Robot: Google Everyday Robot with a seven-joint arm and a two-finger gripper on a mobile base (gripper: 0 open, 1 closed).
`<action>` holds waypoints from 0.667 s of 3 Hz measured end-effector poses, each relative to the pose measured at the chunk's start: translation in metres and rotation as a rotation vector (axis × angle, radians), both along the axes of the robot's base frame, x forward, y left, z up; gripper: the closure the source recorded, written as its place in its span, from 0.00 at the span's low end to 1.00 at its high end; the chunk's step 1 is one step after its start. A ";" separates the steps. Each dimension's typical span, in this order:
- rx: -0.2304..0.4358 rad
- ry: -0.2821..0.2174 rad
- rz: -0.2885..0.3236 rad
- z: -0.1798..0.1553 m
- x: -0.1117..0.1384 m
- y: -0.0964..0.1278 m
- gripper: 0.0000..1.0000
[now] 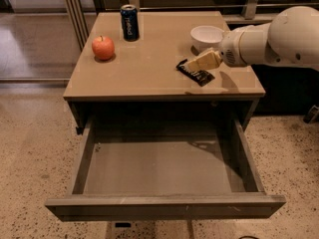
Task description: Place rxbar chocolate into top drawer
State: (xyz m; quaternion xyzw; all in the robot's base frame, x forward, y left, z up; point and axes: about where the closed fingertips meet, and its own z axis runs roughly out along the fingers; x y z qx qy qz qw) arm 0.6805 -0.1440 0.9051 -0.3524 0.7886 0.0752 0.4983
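1. Rxbar chocolate [198, 76]: black wrapper, lying flat on the table [149, 68] at centre right of the frame, near the table's front edge and just in front of the bowl [207, 36].
2. Gripper [195, 65]: cream-coloured, reaching in from the right on a white arm [279, 39]. Its tip is directly over the upper end of the bar. Whether it is spread or closed, and whether it has hold of the bar, cannot be told.
3. Top drawer [164, 206]: pulled fully out in the lower half of the frame, below the table's front edge. Its bare grey floor is exposed and its flat front panel faces the bottom of the frame.
4. Apple [103, 47]: red, on the left part of the table, well apart from the bar.
5. Soda can [129, 22]: dark blue, upright at the table's far edge, just right of the apple and behind it.
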 end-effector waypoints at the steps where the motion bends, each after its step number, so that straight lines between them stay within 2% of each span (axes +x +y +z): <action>1: 0.021 -0.001 -0.016 -0.018 0.016 0.004 0.12; 2: 0.048 0.020 -0.026 -0.036 0.031 0.010 0.12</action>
